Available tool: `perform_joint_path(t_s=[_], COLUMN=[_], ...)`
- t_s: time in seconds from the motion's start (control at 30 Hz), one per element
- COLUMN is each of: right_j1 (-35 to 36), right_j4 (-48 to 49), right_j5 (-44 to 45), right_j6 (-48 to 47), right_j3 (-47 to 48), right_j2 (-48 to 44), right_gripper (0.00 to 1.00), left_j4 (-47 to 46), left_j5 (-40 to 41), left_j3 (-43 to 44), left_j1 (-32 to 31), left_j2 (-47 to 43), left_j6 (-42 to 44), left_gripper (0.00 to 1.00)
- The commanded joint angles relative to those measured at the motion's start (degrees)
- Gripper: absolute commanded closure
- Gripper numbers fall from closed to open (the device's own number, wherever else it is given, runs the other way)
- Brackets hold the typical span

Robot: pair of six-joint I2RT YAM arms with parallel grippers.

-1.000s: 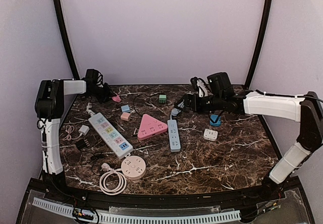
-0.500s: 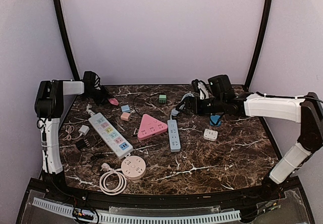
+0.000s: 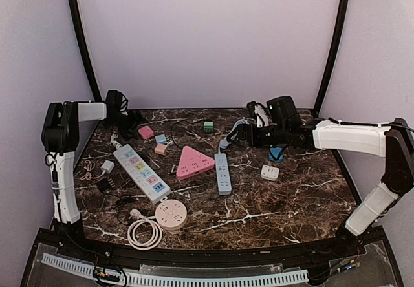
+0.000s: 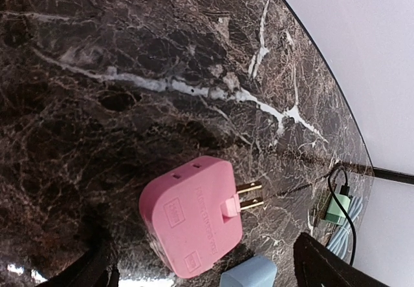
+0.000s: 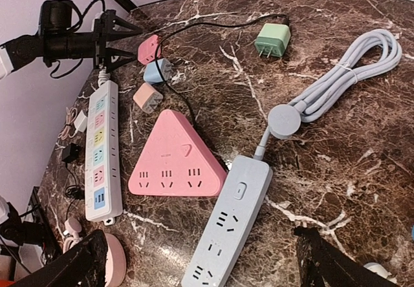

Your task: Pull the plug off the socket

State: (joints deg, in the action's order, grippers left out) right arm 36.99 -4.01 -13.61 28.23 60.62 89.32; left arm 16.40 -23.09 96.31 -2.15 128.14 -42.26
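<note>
Near the far left corner of the desk (image 3: 291, 196), the pink plug (image 4: 191, 219) is seen loose; the wide-open left end effector (image 5: 132, 43) should be drawn straight back.

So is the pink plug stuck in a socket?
No, the pink plug lies loose on the table, its metal prongs bare.

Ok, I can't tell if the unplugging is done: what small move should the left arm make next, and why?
Probably draw the left gripper back and up. The pink adapter lies flat on the table, its prongs bare, in no socket, and the jaws stand open, gripping nothing.
</note>
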Motion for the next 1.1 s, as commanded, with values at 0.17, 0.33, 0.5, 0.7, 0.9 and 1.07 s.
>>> perform_joint_path(t_s=[0.17, 0.33, 0.5, 0.7, 0.9, 1.07], right_j1=[-1.4, -3.9, -8.0, -12.6, -23.1, -33.5], right_j4=[-0.8, 1.7, 8.6, 19.2, 23.0, 38.4], right_j5=[7.0, 9.4, 13.1, 21.5, 25.2, 23.6], right_j6=[-3.6, -3.8, -4.9, -11.6, -19.3, -20.4], right_j3=[0.8, -1.6, -8.1, -17.1, -20.9, -29.7], right_j2=[-2.6, -5.2, -10.0, -17.2, -17.0, -14.9], right_gripper=[0.01, 0.01, 0.01, 0.01, 0.01, 0.01], left_j4=[2.1, 1.3, 2.1, -2.1, -20.3, -23.0], left_j5=[5.4, 9.0, 13.5, 20.4, 20.7, 22.4], left_j3=[-6.8, -12.3, -17.1, -29.8, -46.5, -51.5], left_j1=[-2.5, -6.6, -9.9, -10.8, -10.7, -10.7], left_j2=[-13.7, -22.8, -33.6, -47.9, -62.1, -65.4], left_j6=[5.9, 9.5, 12.1, 14.8, 21.6, 23.7], left_gripper=[0.03, 0.01, 0.01, 0.01, 0.01, 0.01])
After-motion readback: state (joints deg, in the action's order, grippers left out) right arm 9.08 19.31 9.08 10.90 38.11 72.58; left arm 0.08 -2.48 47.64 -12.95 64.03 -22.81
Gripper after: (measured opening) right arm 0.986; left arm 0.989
